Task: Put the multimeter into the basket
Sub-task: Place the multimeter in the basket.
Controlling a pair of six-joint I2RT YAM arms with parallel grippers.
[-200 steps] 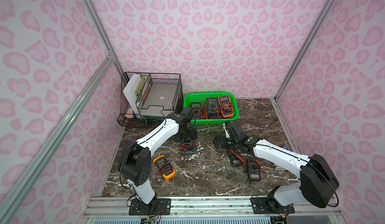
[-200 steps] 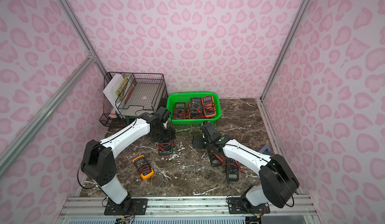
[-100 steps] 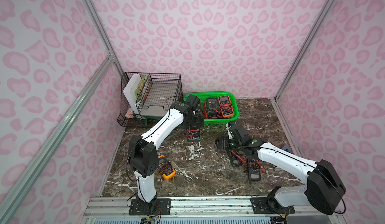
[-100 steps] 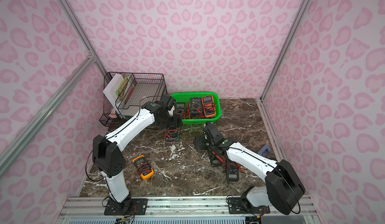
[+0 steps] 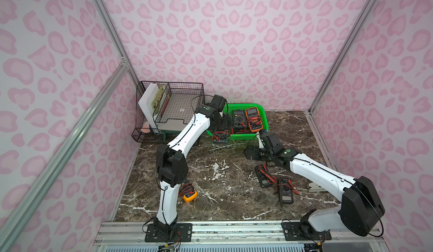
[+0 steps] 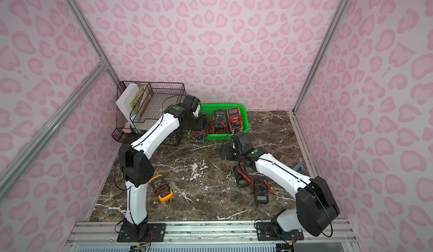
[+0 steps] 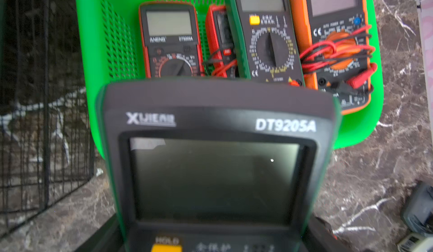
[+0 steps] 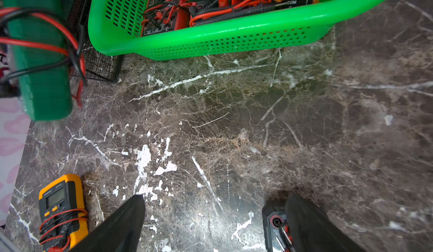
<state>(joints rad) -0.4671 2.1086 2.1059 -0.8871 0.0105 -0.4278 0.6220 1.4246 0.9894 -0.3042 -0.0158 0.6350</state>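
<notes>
**Green multimeter held up at the basket's near corner**

Nearest, at the desk's 7 o'clock, a yellow meter lies wrapped in its leads. At 4 o'clock lies a pair of black meters.

Mid-desk, the right pincer hangs low over bare marble, jaws spread wide, gripping nothing.

Further on, the left pincer is clamped on the multimeter, raised off the desk at the basket's 7 o'clock corner and not inside it. The left wrist view shows its screen face; the right wrist view shows its green back and looped leads.

In both top views the arm covers part of the basket, leaving a dark green meter and an orange meter visible. The left wrist view adds two more — a red-trimmed meter and a red meter on its edge.

A black wire rack stands at the desk's 10 o'clock.
</notes>
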